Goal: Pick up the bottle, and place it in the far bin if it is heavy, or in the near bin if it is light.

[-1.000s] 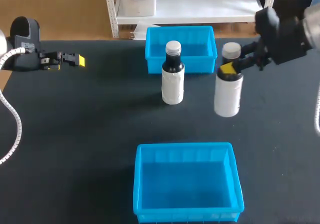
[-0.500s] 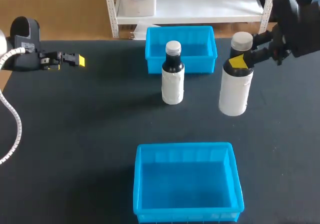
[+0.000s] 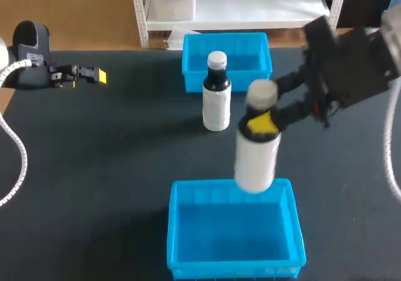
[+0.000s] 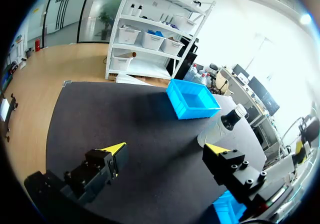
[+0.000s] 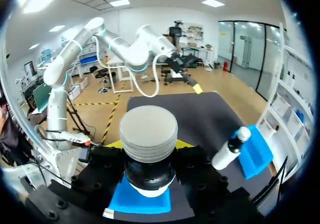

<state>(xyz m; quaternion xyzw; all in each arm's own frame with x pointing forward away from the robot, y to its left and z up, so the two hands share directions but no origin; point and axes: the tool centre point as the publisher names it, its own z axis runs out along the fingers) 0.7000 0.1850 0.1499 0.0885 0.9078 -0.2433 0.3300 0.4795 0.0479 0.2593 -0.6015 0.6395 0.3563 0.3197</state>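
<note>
The right claw [image 3: 263,123] is clenched on the neck of the bottle [image 3: 255,159], which hangs upright, seemingly over the far rim of the near bin [image 3: 298,231]. If lowered here, its base could catch that rim and tip over. The neck-only grip might also let it swing or slip. It has a white wrapped body, a dark shoulder and a pale ribbed cap. The left claw [image 3: 97,76] rests released at the far left.

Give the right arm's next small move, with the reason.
Probably carry the held bottle slightly nearer, then lower it: the right gripper grips its neck, and it hangs over the far rim of the near bin, not its middle.
</note>
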